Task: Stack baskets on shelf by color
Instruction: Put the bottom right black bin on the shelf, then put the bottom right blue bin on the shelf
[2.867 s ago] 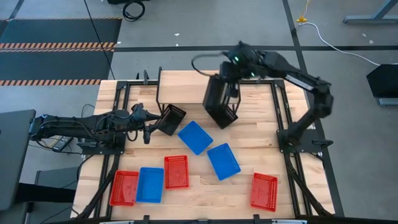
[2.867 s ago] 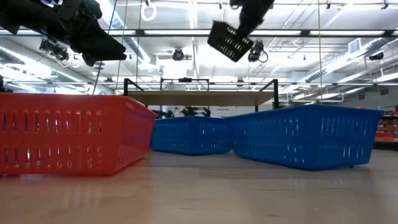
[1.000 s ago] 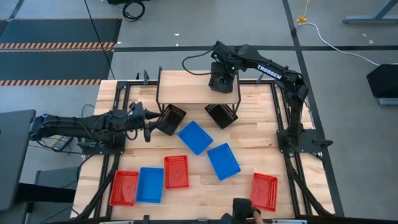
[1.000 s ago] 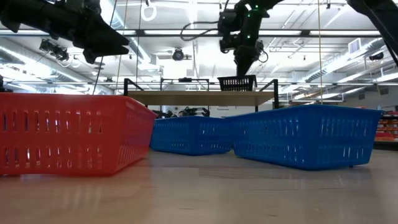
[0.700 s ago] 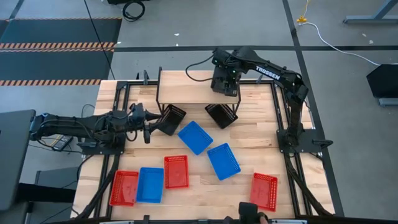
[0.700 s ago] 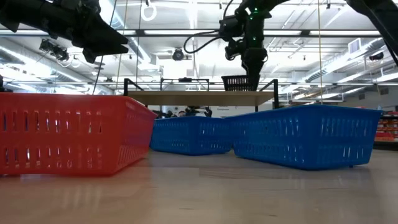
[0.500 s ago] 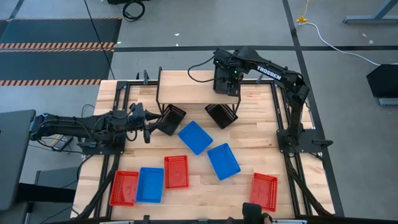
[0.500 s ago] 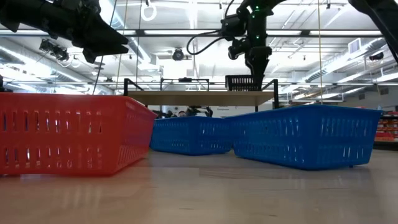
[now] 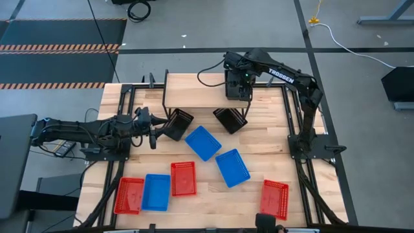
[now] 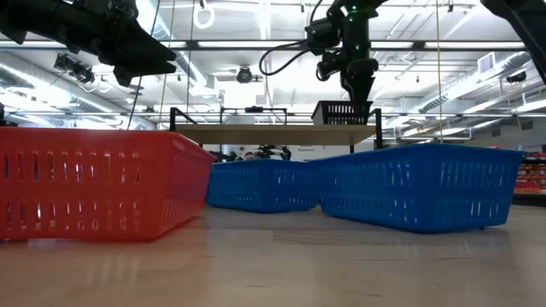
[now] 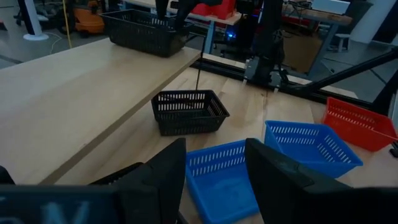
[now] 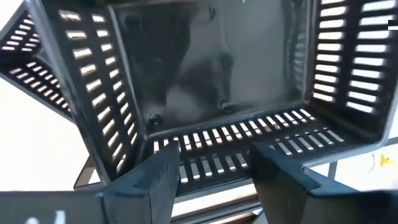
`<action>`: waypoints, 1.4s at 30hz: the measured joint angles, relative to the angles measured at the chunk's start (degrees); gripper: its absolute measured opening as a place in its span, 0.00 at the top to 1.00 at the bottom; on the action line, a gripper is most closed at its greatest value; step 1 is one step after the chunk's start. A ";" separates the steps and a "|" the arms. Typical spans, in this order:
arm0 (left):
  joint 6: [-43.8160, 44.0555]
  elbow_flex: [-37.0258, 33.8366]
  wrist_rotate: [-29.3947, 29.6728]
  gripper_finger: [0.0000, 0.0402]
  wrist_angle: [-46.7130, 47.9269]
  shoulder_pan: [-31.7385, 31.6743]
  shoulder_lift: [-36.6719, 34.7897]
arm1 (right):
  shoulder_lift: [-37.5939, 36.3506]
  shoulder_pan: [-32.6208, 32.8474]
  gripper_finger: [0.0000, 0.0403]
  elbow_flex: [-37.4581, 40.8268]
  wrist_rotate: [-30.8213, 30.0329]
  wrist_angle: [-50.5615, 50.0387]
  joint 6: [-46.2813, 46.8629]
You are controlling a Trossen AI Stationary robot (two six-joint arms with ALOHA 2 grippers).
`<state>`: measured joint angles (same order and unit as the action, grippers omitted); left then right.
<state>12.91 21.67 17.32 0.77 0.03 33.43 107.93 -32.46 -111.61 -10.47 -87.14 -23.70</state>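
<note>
Sitting on the shelf (image 9: 194,90), black basket (image 9: 237,85) beneath right pincer (image 9: 238,86).

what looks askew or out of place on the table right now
Two blue perforated plastic baskets lie skewed mid-table, unlike the squared row nearby. One black perforated basket sits tilted beside the wooden shelf's leg. Nothing looks spilled or damaged.

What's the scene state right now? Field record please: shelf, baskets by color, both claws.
shelf: light wood top, far end of the table
black basket on shelf: at the shelf's right end, right claw at it
other black baskets: one on the table by the shelf's right legs, one at the left claw
blue baskets: three on the table
red baskets: three on the table
left claw fingers: open
right claw fingers: open, at the basket's wall
</note>
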 joint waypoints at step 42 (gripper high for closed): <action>6.88 0.00 1.45 0.57 -0.36 11.92 0.00 | -8.58 49.27 0.51 30.78 17.25 23.88 35.47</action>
<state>19.78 21.67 18.77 0.41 11.95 33.43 99.35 16.81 -80.84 6.78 -63.26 11.76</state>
